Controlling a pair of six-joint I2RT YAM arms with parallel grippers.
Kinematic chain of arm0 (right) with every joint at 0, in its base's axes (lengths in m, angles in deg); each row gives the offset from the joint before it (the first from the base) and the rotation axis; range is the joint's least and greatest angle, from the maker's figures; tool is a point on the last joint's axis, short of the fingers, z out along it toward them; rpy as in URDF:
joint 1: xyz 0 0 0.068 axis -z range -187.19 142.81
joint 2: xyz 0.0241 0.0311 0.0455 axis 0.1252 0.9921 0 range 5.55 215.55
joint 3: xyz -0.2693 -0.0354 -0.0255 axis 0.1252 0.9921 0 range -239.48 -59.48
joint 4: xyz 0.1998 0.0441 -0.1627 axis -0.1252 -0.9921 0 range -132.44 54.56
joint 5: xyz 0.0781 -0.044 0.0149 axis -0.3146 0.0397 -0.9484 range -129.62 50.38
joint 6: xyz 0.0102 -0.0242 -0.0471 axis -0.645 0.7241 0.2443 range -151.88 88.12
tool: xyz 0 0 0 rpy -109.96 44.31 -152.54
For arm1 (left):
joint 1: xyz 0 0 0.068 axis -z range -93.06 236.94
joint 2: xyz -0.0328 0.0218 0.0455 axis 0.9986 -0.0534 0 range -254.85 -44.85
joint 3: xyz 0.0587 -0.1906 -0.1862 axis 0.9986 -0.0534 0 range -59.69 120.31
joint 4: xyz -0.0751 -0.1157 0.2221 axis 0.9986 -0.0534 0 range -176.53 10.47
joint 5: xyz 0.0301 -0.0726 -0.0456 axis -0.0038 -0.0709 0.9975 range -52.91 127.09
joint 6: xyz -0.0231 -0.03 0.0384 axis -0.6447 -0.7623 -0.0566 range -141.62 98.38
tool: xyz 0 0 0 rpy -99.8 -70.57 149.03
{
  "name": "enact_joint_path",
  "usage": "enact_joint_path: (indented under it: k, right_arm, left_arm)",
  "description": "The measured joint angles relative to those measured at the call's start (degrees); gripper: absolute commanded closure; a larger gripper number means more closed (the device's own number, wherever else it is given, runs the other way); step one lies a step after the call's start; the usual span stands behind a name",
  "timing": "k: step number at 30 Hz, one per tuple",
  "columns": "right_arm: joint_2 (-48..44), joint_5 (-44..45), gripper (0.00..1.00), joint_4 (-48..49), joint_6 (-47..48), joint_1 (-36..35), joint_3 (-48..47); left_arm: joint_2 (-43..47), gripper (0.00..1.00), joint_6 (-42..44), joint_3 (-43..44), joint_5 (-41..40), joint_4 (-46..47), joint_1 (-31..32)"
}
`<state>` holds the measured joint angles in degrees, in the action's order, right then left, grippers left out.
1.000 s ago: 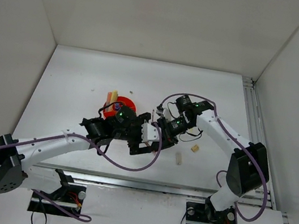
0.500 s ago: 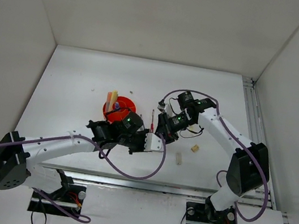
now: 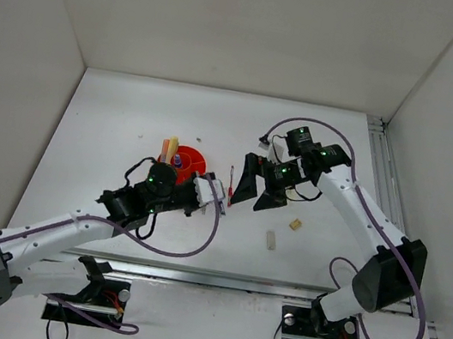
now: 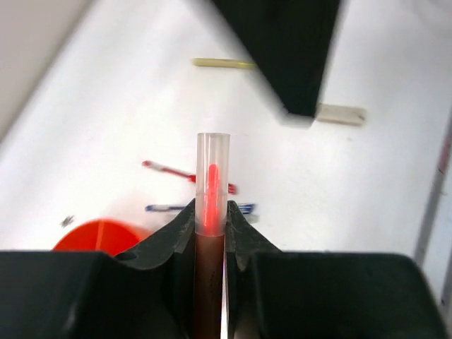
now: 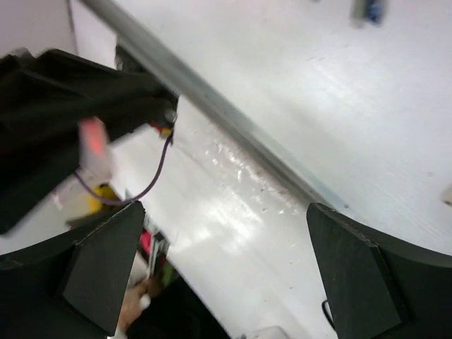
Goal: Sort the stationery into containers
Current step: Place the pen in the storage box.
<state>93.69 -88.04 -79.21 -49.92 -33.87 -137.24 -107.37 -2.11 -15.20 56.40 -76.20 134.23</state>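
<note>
Two grippers are parting after a hand-over. My left gripper (image 4: pixel 210 233) is now clamping narrowly on a red pen (image 4: pixel 212 191), whose clear cap is sticking out past the fingertips. A second ago those jaws were standing wide. My right gripper (image 3: pixel 258 190), pinched shut a moment ago, is now gaping wide, holding nothing and drawing back to the right.

So the pen is passing to the arm nearer the container, and I judge the next step is carrying it over and dropping it into a compartment. The orange-red bowl (image 3: pixel 191 164) is sitting just left and slightly far of my left gripper, with a few items already standing in it.

Another red pen (image 4: pixel 187 175) and a blue pen (image 4: pixel 201 207) are lying on the desk (image 3: pixel 130 119) beneath the held one. A beige eraser (image 3: pixel 294 224) is lying nearer, to the right.

Room is opening on the right as the other gripper leaves. The surrounding walls are standing well apart from both arms.
</note>
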Motion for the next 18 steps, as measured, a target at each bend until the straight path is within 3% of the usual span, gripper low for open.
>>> enact_joint_path:
  k: [8,18]
  right_arm:
    - [-6.58,12.57,0.02,1.14,-2.60,3.39,1.22]
    - [-5.31,14.60,0.02,3.87,-2.95,3.76,4.02]
  left_arm:
    - [15.69,1.00,-12.98,-15.98,-7.26,23.02,-8.74]
    - [17.53,1.00,-31.12,-20.52,-2.99,36.04,-20.28]
